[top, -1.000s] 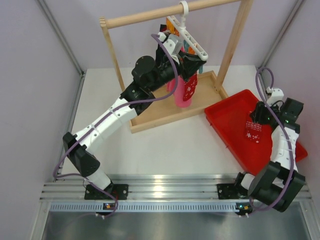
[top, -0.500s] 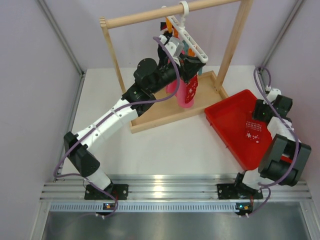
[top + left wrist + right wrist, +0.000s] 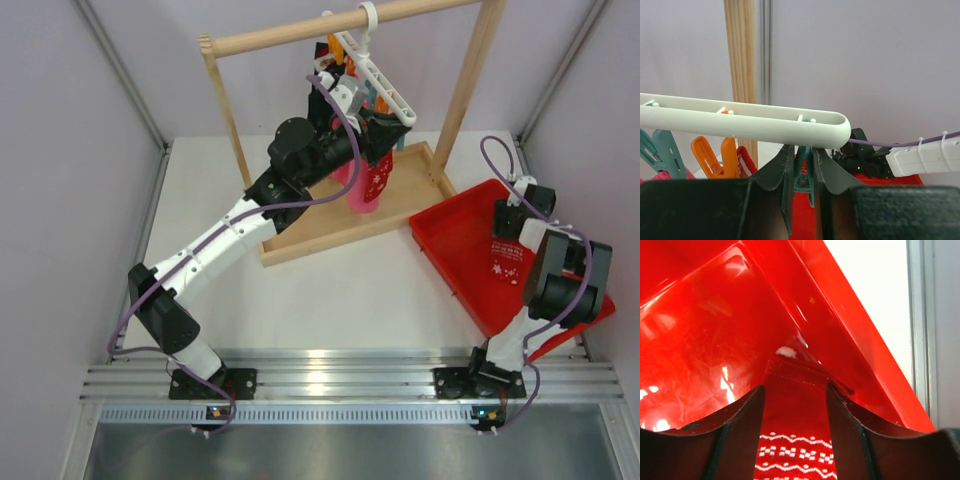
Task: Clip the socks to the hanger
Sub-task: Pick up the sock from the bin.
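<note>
**Right arm lines up on the loose sock while the left holds a clip**

Nearest the bases, the right arm has folded back on itself over the last second, its wrist swinging from the outer side of the red tray (image 3: 450,235) toward the tray's far corner. The right gripper (image 3: 795,387) now points down into that corner with its fingers spread, one on each side of the cuff of the loose sock (image 3: 797,440). The sock lies flat on the tray floor and has not shifted, so it does not look gripped yet. The pick-up appears to be the step in hand.

Farther back, the left arm has barely moved. The left gripper (image 3: 801,149) sits just under the end of the hanger (image 3: 740,122), fingers pressed onto a teal clip (image 3: 804,177). The hung sock (image 3: 379,178) dangles below it, in front of a pink cloth (image 3: 355,195). Whether that clip already bites the sock cannot be told. The hanger hooks over the wooden rail (image 3: 290,32).
</note>
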You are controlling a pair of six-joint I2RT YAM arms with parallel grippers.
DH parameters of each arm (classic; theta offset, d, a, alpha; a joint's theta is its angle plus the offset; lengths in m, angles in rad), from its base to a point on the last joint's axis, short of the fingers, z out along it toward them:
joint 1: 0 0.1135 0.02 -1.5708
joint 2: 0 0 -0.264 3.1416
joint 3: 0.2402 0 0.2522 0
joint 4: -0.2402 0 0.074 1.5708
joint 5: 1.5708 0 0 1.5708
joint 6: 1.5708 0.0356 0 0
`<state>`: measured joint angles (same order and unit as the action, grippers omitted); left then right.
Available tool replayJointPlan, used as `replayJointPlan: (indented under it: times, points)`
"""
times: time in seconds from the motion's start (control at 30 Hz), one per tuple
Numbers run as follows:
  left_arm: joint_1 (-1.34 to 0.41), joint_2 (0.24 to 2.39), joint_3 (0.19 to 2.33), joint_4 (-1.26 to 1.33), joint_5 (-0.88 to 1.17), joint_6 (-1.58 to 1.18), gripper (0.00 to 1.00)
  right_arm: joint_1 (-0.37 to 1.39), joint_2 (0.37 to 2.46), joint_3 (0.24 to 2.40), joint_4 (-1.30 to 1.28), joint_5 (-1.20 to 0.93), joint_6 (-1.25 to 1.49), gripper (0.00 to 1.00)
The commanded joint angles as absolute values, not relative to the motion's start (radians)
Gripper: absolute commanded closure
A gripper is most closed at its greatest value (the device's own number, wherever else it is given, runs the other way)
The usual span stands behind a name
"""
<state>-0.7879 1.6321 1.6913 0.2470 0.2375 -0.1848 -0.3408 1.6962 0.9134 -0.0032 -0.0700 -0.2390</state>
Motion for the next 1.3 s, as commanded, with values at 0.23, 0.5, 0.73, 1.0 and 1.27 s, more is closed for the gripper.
replayJointPlan:
  times: [0.23,0.5,0.73,1.0,1.27]
  points:
    - [-0.784,1.615,1.690,0.270,0.218,-0.190,1.00,-0.311,1.815,1.084,-0.218,-0.201,-0.371,0.69]
    - [-0.785,1.623,1.698,0.258,0.221,-0.199,1.00,-0.314,1.720,1.046,-0.282,-0.362,-0.482,1.00]
    - [-0.784,1.621,1.707,0.249,0.230,-0.203,1.00,-0.334,1.548,1.052,-0.469,-0.624,-0.670,1.00]
    - [-0.785,1.621,1.704,0.250,0.238,-0.206,1.00,-0.322,1.614,1.079,-0.634,-0.618,-0.770,0.98]
    - [-0.785,1.623,1.701,0.252,0.241,-0.199,1.00,-0.284,1.598,1.055,-0.516,-0.506,-0.672,0.41]
